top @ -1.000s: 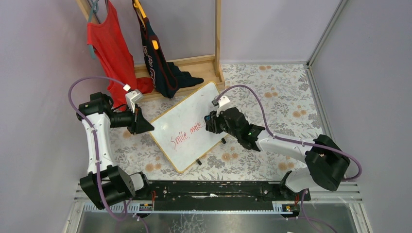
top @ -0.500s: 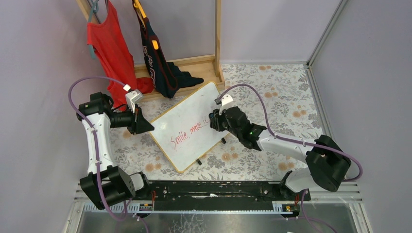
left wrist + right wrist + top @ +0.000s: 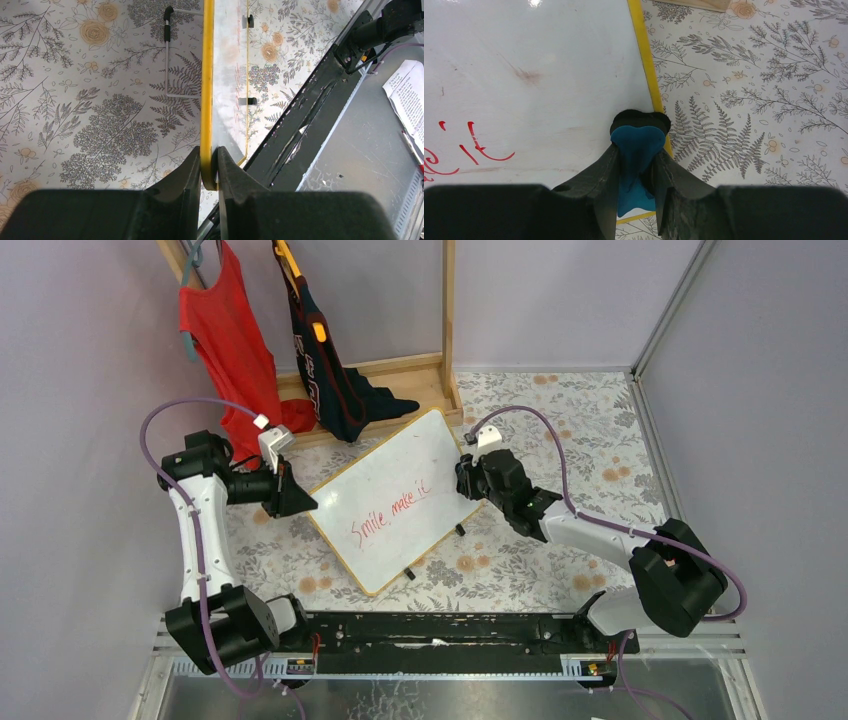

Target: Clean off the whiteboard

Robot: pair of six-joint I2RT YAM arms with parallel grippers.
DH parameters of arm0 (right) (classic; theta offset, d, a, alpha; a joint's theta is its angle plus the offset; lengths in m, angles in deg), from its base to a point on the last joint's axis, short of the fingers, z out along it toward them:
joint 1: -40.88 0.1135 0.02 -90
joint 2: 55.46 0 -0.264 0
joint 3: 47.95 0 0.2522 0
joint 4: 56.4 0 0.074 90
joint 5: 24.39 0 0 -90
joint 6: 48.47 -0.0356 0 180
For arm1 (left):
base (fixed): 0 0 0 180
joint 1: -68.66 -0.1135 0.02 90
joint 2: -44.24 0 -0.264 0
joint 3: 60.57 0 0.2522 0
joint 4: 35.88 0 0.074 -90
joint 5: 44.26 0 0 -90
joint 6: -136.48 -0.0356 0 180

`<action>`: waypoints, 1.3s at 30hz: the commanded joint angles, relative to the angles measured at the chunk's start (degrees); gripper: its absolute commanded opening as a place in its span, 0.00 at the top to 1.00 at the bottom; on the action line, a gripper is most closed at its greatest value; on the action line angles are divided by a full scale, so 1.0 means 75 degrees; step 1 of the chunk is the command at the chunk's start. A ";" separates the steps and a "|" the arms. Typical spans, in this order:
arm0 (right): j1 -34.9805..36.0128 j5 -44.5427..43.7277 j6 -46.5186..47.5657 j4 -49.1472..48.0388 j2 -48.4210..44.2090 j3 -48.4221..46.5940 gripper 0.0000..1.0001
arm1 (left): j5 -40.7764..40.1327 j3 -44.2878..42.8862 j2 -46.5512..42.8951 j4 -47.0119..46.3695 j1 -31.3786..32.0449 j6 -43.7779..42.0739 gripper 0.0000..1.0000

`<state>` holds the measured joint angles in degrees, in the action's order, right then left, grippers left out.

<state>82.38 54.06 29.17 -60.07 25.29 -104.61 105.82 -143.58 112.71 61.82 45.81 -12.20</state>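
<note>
Whiteboard (image 3: 385, 502) on table (image 3: 585, 430), rack (image 3: 449, 310) behind

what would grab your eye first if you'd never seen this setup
The angled whiteboard in the middle, with red writing reading "Smile make it". The left gripper is clamped on its left edge, and the right gripper holds a blue eraser at its right edge. Behind, a red top and a dark garment hang from a wooden rack.

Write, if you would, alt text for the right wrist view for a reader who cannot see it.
The right gripper clamps a blue eraser, its black pad at the yellow-framed edge of the whiteboard. Red handwriting shows at lower left, and a floral tablecloth lies to the right.
</note>
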 commanded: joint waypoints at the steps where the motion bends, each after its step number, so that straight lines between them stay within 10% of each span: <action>1: 0.0039 0.0647 -0.0301 -0.0266 -0.0030 -0.0238 1.00 | -0.0323 0.0109 -0.0152 -0.0107 0.0036 -0.0201 1.00; 19: 0.2271 0.0611 -0.0773 -0.0255 0.1219 -0.2036 1.00 | -0.0229 0.0168 -0.0168 -0.0106 0.0061 -0.0196 1.00; 39: 0.1431 -0.1369 0.0073 0.0411 0.0132 -0.1096 1.00 | -0.0446 0.0140 -0.0050 -0.0106 0.0120 -0.0417 1.00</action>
<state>95.67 47.37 27.94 -56.24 29.40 -113.85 105.56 -142.73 111.94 61.63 45.83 -12.09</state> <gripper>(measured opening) 0.335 0.131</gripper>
